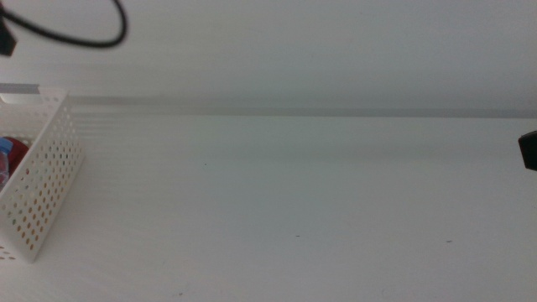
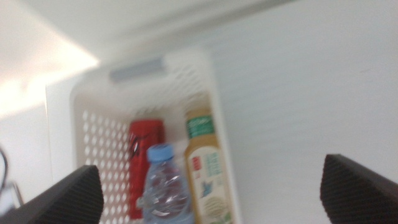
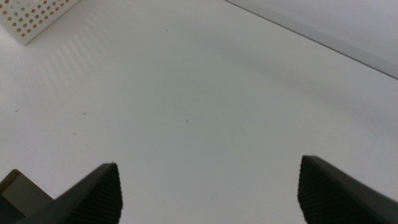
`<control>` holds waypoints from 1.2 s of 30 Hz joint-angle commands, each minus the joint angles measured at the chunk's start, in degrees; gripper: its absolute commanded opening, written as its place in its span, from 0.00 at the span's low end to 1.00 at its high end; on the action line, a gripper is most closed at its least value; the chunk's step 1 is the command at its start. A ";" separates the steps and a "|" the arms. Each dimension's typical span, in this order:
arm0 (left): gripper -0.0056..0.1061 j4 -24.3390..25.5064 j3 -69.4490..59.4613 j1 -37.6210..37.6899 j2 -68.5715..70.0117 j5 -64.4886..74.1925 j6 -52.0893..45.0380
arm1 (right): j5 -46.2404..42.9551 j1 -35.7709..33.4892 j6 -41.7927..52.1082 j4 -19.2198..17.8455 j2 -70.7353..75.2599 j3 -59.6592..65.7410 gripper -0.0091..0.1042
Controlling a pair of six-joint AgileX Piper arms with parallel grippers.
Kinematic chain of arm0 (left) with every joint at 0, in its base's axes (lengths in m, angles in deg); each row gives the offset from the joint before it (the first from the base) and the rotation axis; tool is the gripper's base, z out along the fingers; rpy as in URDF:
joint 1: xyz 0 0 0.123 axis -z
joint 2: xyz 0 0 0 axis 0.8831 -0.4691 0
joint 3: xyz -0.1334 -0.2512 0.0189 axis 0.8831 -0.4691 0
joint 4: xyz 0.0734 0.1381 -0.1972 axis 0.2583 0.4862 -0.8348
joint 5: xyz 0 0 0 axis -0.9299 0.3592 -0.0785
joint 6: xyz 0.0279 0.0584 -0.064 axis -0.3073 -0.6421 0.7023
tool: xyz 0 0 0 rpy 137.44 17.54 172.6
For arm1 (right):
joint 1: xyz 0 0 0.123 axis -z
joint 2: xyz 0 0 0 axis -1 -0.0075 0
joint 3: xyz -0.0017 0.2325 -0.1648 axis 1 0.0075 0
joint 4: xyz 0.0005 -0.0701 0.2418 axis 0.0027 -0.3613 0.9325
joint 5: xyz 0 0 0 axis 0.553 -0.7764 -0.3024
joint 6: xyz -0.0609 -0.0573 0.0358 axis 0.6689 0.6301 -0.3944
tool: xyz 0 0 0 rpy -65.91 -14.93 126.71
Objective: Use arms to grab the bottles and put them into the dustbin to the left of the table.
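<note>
The white perforated dustbin (image 1: 38,189) stands at the table's left edge. In the left wrist view the dustbin (image 2: 93,134) holds a red bottle, a clear water bottle with a blue cap (image 2: 163,186) and a yellow juice bottle (image 2: 205,174), lying side by side. My left gripper (image 2: 211,205) hovers above the bin, open, with nothing between its jaws. My right gripper (image 3: 208,199) is open over bare table (image 3: 205,93); only a dark tip of it (image 1: 528,151) shows at the middle view's right edge.
A black cable (image 1: 75,29) loops at the top left of the middle view. The table's far edge meets a pale wall (image 1: 294,50). A corner of the dustbin (image 3: 37,18) shows in the right wrist view.
</note>
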 commanded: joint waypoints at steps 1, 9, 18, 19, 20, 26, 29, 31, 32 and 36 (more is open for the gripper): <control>0.89 0.24 -1.63 4.75 6.29 2.69 0.69 | -0.28 -0.23 -0.08 -0.22 0.11 -0.26 0.75; 0.89 13.31 -15.76 32.23 28.27 -9.92 17.50 | -0.28 -0.23 -0.08 -0.22 0.11 -0.26 0.75; 0.89 19.84 -29.68 41.88 41.38 -17.60 34.81 | -0.28 -0.23 -0.08 -0.22 0.11 -0.26 0.75; 0.89 19.89 -29.95 41.88 41.75 -17.71 34.81 | -0.28 -0.23 -0.08 -0.22 0.11 -0.26 0.75; 0.89 19.89 -29.95 41.88 42.01 -17.71 35.08 | -0.28 -0.23 -0.08 -0.22 0.11 -0.26 0.75; 0.89 20.10 -29.95 41.88 42.01 -19.01 35.08 | -0.28 -0.23 -0.08 -0.22 0.11 -0.26 0.75; 0.89 19.73 -29.98 41.88 42.01 -20.72 34.59 | -0.28 -0.23 -0.08 -0.22 0.11 -0.26 0.75; 0.89 19.66 -29.98 41.49 42.01 -20.70 33.99 | -0.28 -0.23 -0.08 -0.22 0.11 -0.26 0.75; 0.89 19.64 -29.98 40.70 42.29 -20.70 33.99 | -0.28 -0.23 -0.08 -0.22 0.11 -0.26 0.75; 0.89 15.41 -29.98 34.23 42.78 -21.40 31.09 | -0.28 -0.23 -0.08 -0.11 0.11 -0.26 0.75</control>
